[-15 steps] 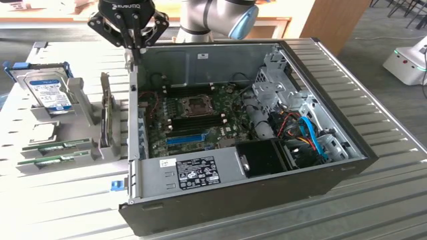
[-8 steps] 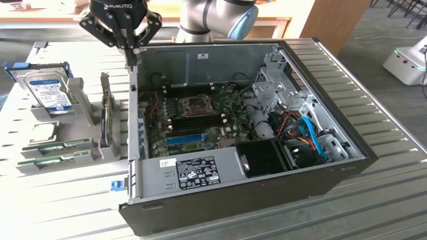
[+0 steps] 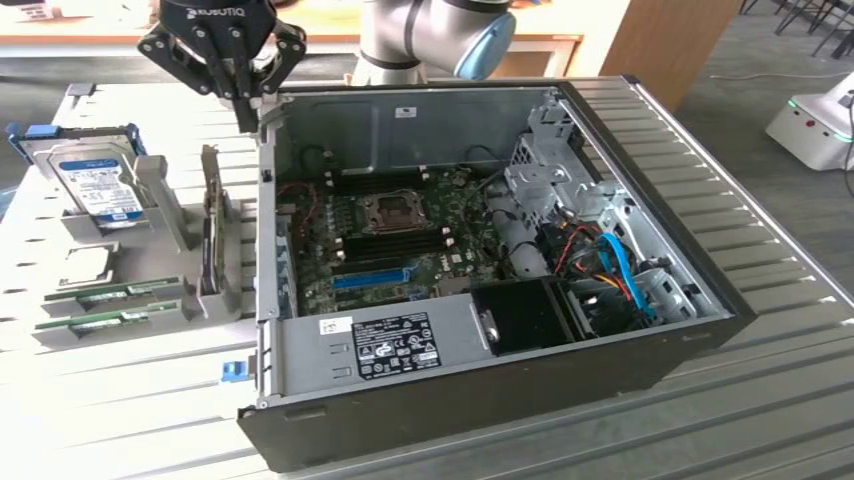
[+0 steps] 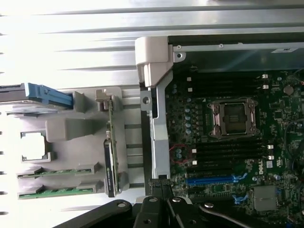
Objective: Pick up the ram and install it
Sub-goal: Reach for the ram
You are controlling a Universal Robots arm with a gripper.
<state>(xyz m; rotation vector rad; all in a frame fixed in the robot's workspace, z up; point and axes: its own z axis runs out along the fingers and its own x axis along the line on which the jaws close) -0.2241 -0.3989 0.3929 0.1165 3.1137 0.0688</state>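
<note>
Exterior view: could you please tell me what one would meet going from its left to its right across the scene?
ram sticks → upright grey card → open computer case → white machine on the floor at the far right.

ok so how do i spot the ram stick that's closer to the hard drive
On the exterior view's left of the open computer case stands a grey rack, a blue-framed hard drive at its far end. Toward the camera lie two thin green sticks; the ram is the one closer to the drive. Its twin lies nearer the camera; the upright grey card is much bigger.
</note>
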